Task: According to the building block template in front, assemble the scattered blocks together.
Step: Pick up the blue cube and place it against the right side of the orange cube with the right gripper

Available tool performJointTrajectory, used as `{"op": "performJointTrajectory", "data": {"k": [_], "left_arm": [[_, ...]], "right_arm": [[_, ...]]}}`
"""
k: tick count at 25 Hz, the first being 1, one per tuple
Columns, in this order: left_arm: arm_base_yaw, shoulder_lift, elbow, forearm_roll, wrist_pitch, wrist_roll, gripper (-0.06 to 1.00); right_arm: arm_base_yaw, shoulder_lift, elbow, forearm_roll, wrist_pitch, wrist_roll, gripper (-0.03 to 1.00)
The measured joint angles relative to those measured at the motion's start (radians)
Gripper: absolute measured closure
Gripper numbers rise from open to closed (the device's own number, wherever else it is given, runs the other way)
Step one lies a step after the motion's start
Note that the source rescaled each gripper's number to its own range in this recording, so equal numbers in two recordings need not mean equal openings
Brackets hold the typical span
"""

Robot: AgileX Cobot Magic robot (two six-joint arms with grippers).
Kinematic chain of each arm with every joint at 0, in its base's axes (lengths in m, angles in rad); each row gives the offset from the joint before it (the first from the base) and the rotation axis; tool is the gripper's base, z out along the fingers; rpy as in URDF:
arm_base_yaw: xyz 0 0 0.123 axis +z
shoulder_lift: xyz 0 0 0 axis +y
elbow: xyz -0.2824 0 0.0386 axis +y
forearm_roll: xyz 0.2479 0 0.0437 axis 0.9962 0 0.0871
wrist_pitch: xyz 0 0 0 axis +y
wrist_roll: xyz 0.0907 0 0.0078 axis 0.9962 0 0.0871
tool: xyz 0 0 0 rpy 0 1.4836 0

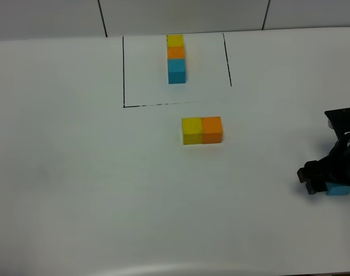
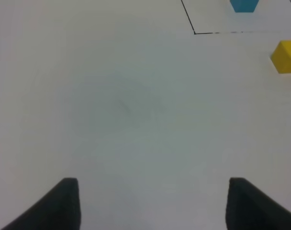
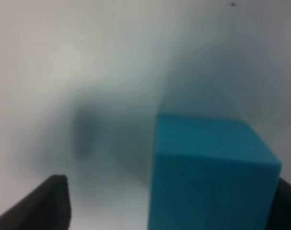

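I am looking at a plain white worktop (image 1: 77, 172). Behind its far edge stands a pale grey wall (image 1: 48, 17) split by dark vertical seams.

A thin black outline (image 1: 124, 69) is drawn on the worktop at the middle of the far edge. It has a left, a right and a near line, and the near line is broken in places. Inside it lies the building block template (image 1: 176, 57), a short row running from the far edge toward me with yellow farthest, orange in the middle and blue nearest.

Just outside the near line, around the centre of the worktop, the yellow block (image 1: 192, 130) and the orange block (image 1: 212, 129) sit side by side. Their faces touch, and the orange one is on the side toward the right edge.

The blue block (image 3: 207, 167) rests on the worktop at the right edge, well apart from that pair. My right end effector (image 3: 172, 203) is down around it with the jaws spread wide. One finger is close against one side of the cube and the other stands well clear, so it is not gripped.

My left end effector (image 2: 152, 211) is also spread wide, with only bare worktop between its fingers. Its wrist camera looks toward the outline corner and the yellow block.
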State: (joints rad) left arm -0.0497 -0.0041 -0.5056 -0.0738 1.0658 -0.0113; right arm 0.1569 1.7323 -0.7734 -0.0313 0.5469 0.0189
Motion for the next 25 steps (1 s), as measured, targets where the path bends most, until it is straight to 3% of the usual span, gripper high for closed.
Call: {"op": "performJointTrajectory", "data": {"k": [2, 4, 6, 8, 14, 17, 22, 25], "left_arm": [[0.000, 0.000, 0.000, 0.000, 0.000, 0.000, 0.56], [0.000, 0.000, 0.000, 0.000, 0.000, 0.000, 0.56], [0.000, 0.000, 0.000, 0.000, 0.000, 0.000, 0.56], [0.000, 0.000, 0.000, 0.000, 0.000, 0.000, 0.56], [0.000, 0.000, 0.000, 0.000, 0.000, 0.000, 0.56], [0.000, 0.000, 0.000, 0.000, 0.000, 0.000, 0.56], [0.000, 0.000, 0.000, 0.000, 0.000, 0.000, 0.56], [0.000, 0.000, 0.000, 0.000, 0.000, 0.000, 0.56]], "right_arm": [[0.000, 0.000, 0.000, -0.001, -0.003, 0.000, 0.43], [0.000, 0.000, 0.000, -0.005, -0.005, 0.000, 0.51], [0.000, 0.000, 0.000, -0.008, -0.005, 0.000, 0.67], [0.000, 0.000, 0.000, -0.011, -0.001, 0.000, 0.95], [0.034, -0.016, -0.059, -0.077, 0.079, -0.088, 0.95], [0.110, -0.021, -0.141, -0.123, 0.117, -0.255, 0.95], [0.223, 0.028, -0.323, -0.141, 0.156, -0.642, 0.95], [0.260, 0.108, -0.442, -0.141, 0.205, -0.784, 0.95]]}}
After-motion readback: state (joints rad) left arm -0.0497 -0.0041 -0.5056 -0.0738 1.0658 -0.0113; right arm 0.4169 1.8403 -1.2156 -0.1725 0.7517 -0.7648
